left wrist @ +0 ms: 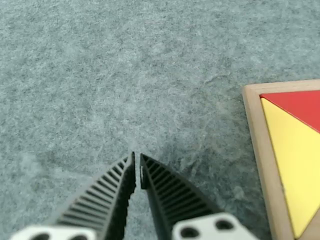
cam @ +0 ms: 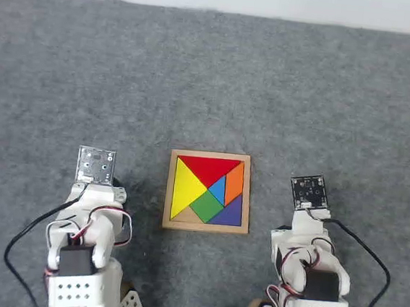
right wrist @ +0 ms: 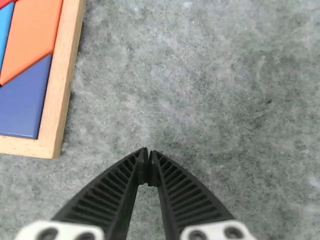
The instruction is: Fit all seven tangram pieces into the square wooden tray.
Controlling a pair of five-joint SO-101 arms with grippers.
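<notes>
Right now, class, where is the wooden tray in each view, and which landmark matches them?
High view: wooden tray mid-table on the grey mat.
Left wrist view: its rim beside the yellow piece, near the left gripper.
Right wrist view: its rim beside the orange piece, near the right gripper.
Shared landmark: the grey mat around it.

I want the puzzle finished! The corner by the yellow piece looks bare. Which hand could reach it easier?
Probably the left hand: the bare corner of the tray lies on its side, beside the yellow piece. The right hand sits beyond the opposite rim.
</notes>
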